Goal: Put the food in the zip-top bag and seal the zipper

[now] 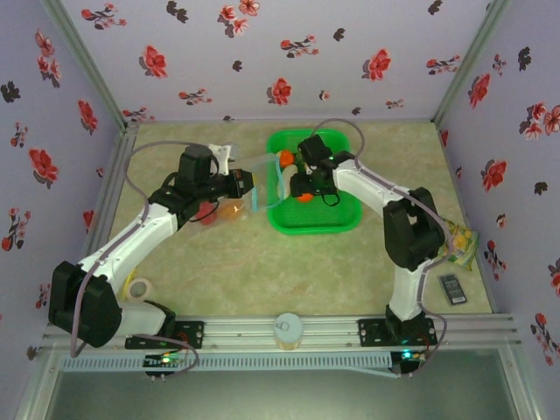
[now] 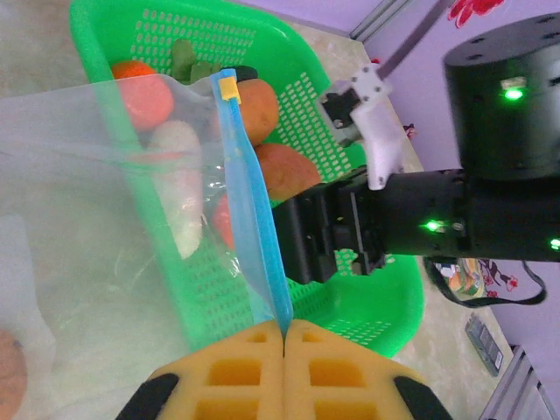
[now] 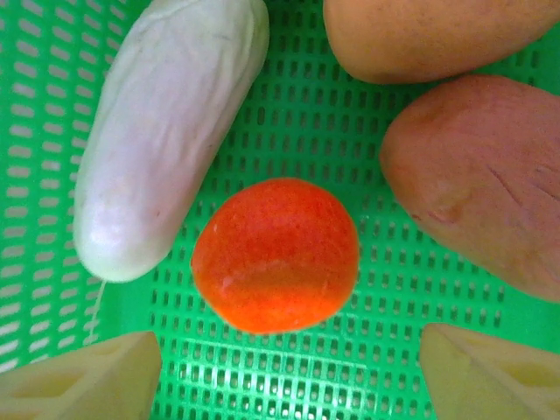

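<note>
- Right gripper (image 3: 286,372) gapes wide, holding nothing; red tomato (image 3: 276,255) sits centred between its jaws, just ahead, on green basket (image 3: 350,157); white piece (image 3: 166,131) slants alongside.
- Left gripper (image 2: 284,350) pinches zipper (image 2: 254,201); zip-top bag (image 2: 87,219) hangs beside the basket.

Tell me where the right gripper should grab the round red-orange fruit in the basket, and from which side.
Come straight down from above and close across the round red-orange fruit at its widest middle. It's a ball lying free on the green basket floor, and the open right gripper hangs over it. The white piece crowds one side, so ease in there.
</note>
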### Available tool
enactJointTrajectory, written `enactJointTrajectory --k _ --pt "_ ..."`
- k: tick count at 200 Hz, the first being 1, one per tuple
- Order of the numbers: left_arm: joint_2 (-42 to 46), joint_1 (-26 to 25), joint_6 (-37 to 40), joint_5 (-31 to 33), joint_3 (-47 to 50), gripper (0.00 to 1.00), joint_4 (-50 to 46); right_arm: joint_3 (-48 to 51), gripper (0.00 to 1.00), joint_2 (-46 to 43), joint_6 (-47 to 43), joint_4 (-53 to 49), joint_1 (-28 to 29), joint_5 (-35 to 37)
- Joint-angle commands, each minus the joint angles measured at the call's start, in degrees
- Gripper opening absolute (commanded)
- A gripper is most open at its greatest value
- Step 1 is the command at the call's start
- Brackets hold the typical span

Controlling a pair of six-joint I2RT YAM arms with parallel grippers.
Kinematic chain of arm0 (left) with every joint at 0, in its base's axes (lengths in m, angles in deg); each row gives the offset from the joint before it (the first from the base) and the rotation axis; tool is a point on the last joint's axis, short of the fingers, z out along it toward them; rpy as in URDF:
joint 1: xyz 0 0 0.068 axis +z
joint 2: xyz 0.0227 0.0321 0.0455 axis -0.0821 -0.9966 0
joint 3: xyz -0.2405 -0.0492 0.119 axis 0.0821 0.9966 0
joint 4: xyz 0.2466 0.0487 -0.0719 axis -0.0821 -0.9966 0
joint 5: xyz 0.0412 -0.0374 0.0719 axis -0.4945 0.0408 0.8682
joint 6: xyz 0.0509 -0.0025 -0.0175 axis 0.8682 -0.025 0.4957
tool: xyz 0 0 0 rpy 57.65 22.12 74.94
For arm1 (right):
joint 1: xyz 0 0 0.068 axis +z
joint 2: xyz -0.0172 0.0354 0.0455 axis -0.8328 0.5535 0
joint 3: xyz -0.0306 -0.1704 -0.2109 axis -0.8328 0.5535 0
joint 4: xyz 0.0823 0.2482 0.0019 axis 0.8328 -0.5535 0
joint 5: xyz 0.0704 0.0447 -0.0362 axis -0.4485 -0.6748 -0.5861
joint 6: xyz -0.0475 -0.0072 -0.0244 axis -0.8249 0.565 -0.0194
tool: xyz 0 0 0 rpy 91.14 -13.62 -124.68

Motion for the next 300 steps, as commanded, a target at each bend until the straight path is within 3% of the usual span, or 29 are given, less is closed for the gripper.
enactJointTrajectory --k 1,107,128,149,172,249,300 --pt "0.75 -0.34 0.7 0.15 -0.7 0.0 -0.03 -3.5 0.78 2.73 -1.23 -2.19 -0.25 1.45" --pt "0.53 -0.12 1.06 0.2 -0.44 0.0 -0.03 -10.53 0.75 12.88 -1.31 -4.8 -0.33 3.62" --pt "0.53 0.0 1.05 0.12 -0.36 0.0 0.06 -10.75 0.68 13.71 -1.49 -4.79 -0.42 3.56" --pt "0.42 0.02 1.09 0.18 -0.41 0.0 0.1 -10.09 0.53 13.28 -1.58 -4.58 -0.42 3.56" --pt "0.18 0.1 1.06 0.19 -0.59 0.0 -0.12 -7.58 0.46 9.75 -1.58 -3.42 -0.42 3.47" --pt "-1.55 0.09 0.72 0.05 -1.21 0.0 -0.21 4.86 0.47 -10.43 -1.79 -0.13 -0.42 1.62" --pt "-2.91 0.02 0.13 -0.23 -1.9 0.0 0.45 9.05 0.47 -21.77 -1.91 4.28 1.66 -11.31"
